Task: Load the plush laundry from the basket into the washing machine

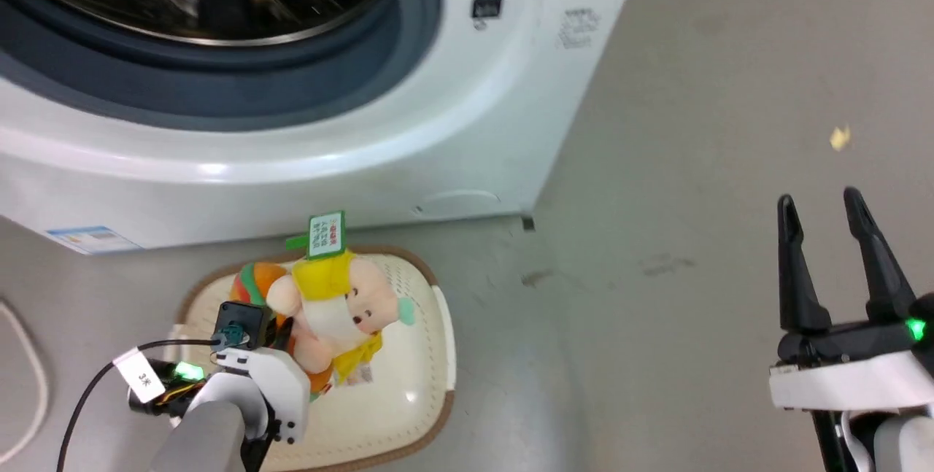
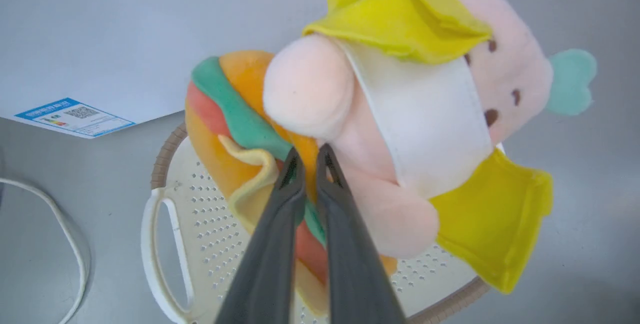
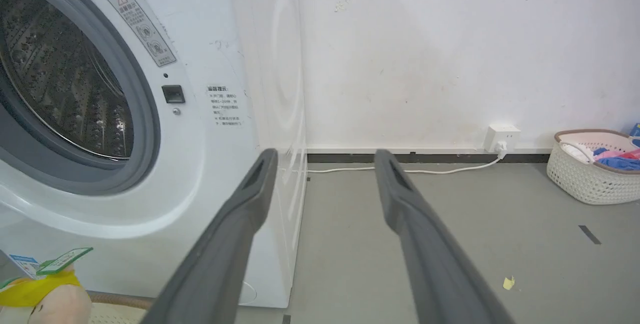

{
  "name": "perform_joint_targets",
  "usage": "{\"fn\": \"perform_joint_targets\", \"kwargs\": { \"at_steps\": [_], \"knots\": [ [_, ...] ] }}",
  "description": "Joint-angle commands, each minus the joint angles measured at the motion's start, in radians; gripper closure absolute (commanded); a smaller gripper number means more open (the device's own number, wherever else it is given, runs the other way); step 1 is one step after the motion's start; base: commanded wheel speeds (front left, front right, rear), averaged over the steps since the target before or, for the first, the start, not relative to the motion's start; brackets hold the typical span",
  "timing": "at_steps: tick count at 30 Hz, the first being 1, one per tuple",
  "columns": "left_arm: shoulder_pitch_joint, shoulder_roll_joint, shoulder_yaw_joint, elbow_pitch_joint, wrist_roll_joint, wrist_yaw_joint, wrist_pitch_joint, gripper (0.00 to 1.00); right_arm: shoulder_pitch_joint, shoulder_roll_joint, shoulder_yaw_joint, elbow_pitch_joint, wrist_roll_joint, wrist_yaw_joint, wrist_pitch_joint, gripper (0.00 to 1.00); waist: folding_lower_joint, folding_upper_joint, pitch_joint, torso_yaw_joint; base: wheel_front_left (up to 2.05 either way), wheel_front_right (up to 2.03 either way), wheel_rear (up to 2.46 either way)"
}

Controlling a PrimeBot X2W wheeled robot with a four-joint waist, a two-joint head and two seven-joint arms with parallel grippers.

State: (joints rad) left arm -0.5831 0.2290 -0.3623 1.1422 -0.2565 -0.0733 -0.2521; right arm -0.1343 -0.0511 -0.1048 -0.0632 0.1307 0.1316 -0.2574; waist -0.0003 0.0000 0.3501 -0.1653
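Pinching the stuffed toy (image 2: 415,113) by its orange striped part, the left gripper (image 2: 307,151) has its two fingers drawn almost together, with only a thin fold of fabric between them. The toy hangs over the basket (image 1: 416,384), which sits on the floor just in front of the washing machine (image 1: 292,158), below its round opening. The toy looks lifted off the basket's bottom, though how far cannot be told. The right gripper (image 1: 818,196) is spread wide with nothing in it, well off past the machine's front corner, over bare floor (image 1: 693,93).

The step in hand appears to be the carry from the basket up to the machine. The grip is narrow and off to one end, so most of the toy's bulk dangles to the side; a slow, steady rise toward the machine should keep it from swinging or slipping free. The toy should go up in front of the machine, then clear the lower lip of the grey ring (image 1: 219,93). The green tag (image 1: 326,233) must not catch there. Letting go is best done only once the whole toy is well inside the drum (image 3: 55,78), since a drop at the machine's edge could roll it back out.
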Motion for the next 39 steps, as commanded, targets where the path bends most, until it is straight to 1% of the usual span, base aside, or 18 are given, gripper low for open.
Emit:
{"fn": "perform_joint_targets", "kwargs": {
  "at_steps": [1,7,13,15,17,21,25,28,30,32,36,39],
  "knots": [
    [0.013,-0.002,0.006,-0.025,-0.006,0.003,-0.008,1.0,0.012,0.001,-0.002,0.003,-0.005,-0.001,-0.004,0.0,0.0003,0.0,-0.067,0.057,0.0,0.0,0.0],
    [0.101,0.011,0.067,-0.348,-0.016,0.049,-0.009,1.0,0.043,0.001,0.002,-0.002,-0.008,-0.001,-0.004,0.0,0.0003,0.0,-0.104,0.084,0.0,0.0,0.0],
    [0.144,0.026,0.14,-0.639,-0.017,0.098,-0.01,1.0,0.046,0.001,0.016,-0.015,-0.007,-0.001,-0.004,0.0,0.0003,0.0,-0.077,0.075,0.0,0.0,0.0],
    [0.134,0.031,0.155,-0.712,-0.015,0.117,-0.01,1.0,0.042,0.001,0.018,-0.018,-0.008,-0.001,-0.004,0.0,0.0003,0.0,-0.054,0.065,0.0,0.0,0.0],
    [0.104,0.047,0.169,-0.768,-0.015,0.127,0.0,1.0,0.035,0.001,0.02,-0.024,-0.007,-0.001,-0.004,0.0,0.0003,0.0,-0.019,0.053,0.0,0.0,0.0],
    [-0.002,0.09,0.191,-0.841,-0.005,0.143,0.068,1.0,0.014,0.001,0.023,-0.034,0.001,-0.001,-0.004,0.0,0.0003,0.0,0.062,0.024,0.0,0.0,0.0],
    [-0.152,0.15,0.195,-0.864,0.02,0.139,0.173,1.0,-0.018,0.001,0.03,-0.043,0.015,-0.001,-0.004,0.0,0.0003,0.0,0.16,-0.011,0.0,0.0,0.0],
    [-0.273,0.2,0.177,-0.83,0.053,0.121,0.278,1.0,-0.04,0.001,0.031,-0.047,0.03,-0.001,-0.004,0.0,0.0003,0.0,0.228,-0.036,0.0,0.0,0.0],
    [-0.36,0.229,0.167,-0.8,0.075,0.109,0.329,1.0,-0.054,0.001,0.031,-0.047,0.043,-0.001,-0.004,0.0,0.0003,0.0,0.272,-0.053,0.0,0.0,0.0],
    [-0.458,0.255,0.161,-0.757,0.091,0.092,0.372,1.0,-0.07,0.001,0.035,-0.049,0.057,-0.001,-0.004,0.0,0.0003,0.0,0.321,-0.069,0.0,0.0,0.0],
    [-0.635,0.3,0.137,-0.645,0.133,0.061,0.42,1.0,-0.108,0.001,0.055,-0.045,0.087,-0.001,-0.004,0.0,0.0003,0.0,0.393,-0.106,0.0,0.0,0.0],
    [-0.753,0.307,0.116,-0.557,0.152,0.038,0.467,1.0,-0.134,0.001,0.065,-0.044,0.109,-0.001,-0.004,0.0,0.0003,0.0,0.436,-0.123,0.0,0.0,0.0]
  ]
}}
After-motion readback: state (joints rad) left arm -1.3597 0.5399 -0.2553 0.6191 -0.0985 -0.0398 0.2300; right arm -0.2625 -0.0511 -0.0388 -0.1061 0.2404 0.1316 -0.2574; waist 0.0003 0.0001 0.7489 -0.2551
